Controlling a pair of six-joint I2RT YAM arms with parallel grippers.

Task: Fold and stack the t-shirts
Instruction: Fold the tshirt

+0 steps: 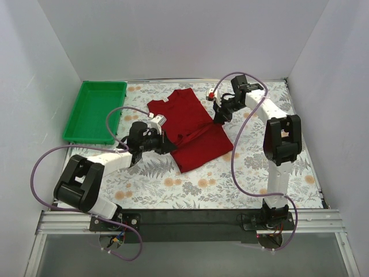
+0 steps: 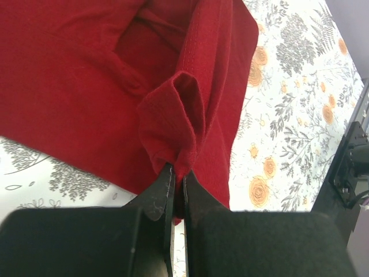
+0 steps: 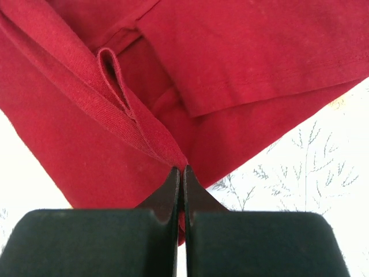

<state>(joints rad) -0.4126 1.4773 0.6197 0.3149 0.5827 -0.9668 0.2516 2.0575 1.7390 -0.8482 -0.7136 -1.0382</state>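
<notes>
Left gripper (image 2: 177, 173), one of two, is pinching a bunched fold of the t-shirt (image 1: 193, 130), its jaws almost together on the cloth. Right gripper (image 3: 180, 170) is clamping a hem ridge, jaws pressed tight. One t-shirt, dark red, is lying rumpled at centre frame on the floral table (image 1: 202, 184). One green tray (image 1: 74, 115) is sitting at upper left, apart from the shirt.

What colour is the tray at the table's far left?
The tray is plain bright green; the top external view shows it best.
</notes>
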